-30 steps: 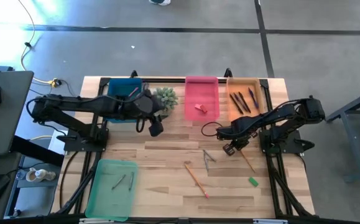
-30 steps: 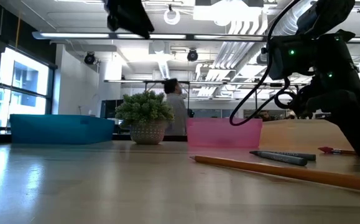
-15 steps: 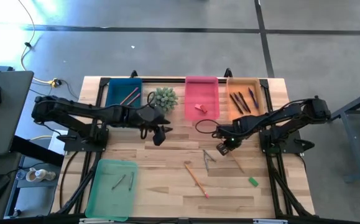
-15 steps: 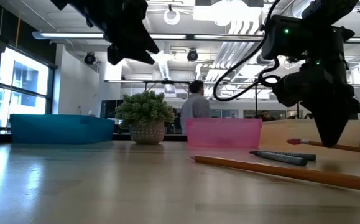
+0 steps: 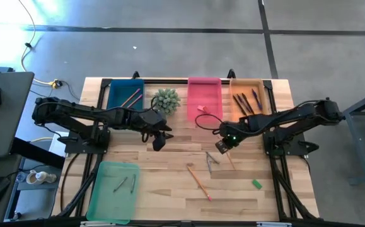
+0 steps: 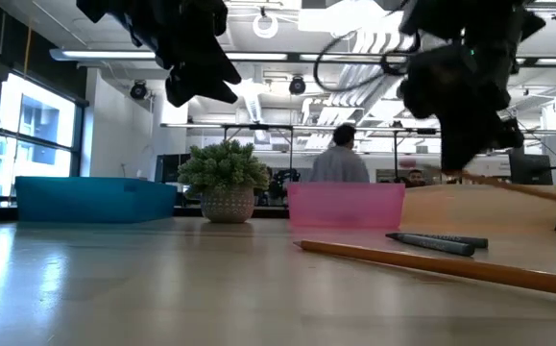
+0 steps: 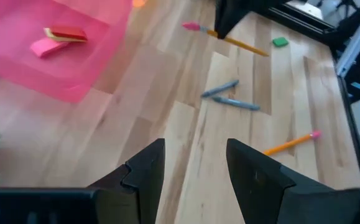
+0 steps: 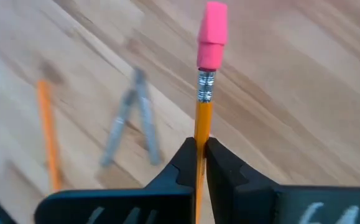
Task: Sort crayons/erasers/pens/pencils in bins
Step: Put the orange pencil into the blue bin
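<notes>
My right gripper (image 5: 222,146) hangs over the table's middle right, shut on an orange pencil (image 5: 230,161) with a pink eraser tip (image 8: 212,31). My left gripper (image 5: 159,140) hangs open and bare over the table's middle, near the plant. Two grey crayons (image 5: 210,161), another orange pencil (image 5: 198,181) and a green eraser (image 5: 256,183) lie flat on the wood. Along the far edge stand the dark blue bin (image 5: 116,94), the pink bin (image 5: 204,88) and the orange bin (image 5: 248,85). The light green bin (image 5: 106,195) is at the near left. My right gripper pinches the pencil's shaft (image 8: 200,134) between its two fingers, a short way behind the pink eraser tip. The fingers come from above, slanting down. The pencil is lifted clear of the table and tilted, its long pointed end (image 6: 546,190) trailing lower toward the table's near right.
A small spiky plant in a pot (image 5: 167,99) stands between the blue and pink bins, close to my left arm. The pink bin holds small erasers (image 7: 58,38), the orange bin dark pens (image 5: 245,103). A person (image 6: 340,165) walks in the room behind.
My right gripper has risen and gone toward the table's left and far edge, lifting the pencil clear of the wood; the pencil now hangs tilted. My left gripper has come down from beside the blue bin toward the table's middle, still open. The person behind has walked to the right.
</notes>
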`<action>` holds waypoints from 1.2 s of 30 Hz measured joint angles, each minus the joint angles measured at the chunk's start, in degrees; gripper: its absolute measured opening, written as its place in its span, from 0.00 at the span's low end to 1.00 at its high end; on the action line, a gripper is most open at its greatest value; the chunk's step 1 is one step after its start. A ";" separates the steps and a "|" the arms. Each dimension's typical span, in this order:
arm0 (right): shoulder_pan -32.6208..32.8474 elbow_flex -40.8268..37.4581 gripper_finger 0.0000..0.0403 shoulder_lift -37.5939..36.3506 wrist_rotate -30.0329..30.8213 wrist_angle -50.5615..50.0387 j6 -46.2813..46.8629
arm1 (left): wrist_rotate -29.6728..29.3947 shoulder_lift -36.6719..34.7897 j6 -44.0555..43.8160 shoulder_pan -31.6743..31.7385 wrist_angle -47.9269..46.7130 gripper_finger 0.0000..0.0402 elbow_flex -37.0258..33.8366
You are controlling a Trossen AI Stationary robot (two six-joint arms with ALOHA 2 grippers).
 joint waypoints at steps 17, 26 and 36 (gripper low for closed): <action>4.39 11.83 0.00 -1.06 11.87 -0.28 -7.60 | 9.95 9.76 -4.55 0.13 21.29 0.39 -0.02; 5.76 16.96 0.00 -1.06 16.48 5.07 -17.56 | 9.30 11.89 -8.10 0.46 33.60 0.39 -0.02; 5.74 17.30 0.00 -1.06 16.68 15.54 -28.55 | 8.67 11.87 -9.23 1.94 41.48 0.39 -0.02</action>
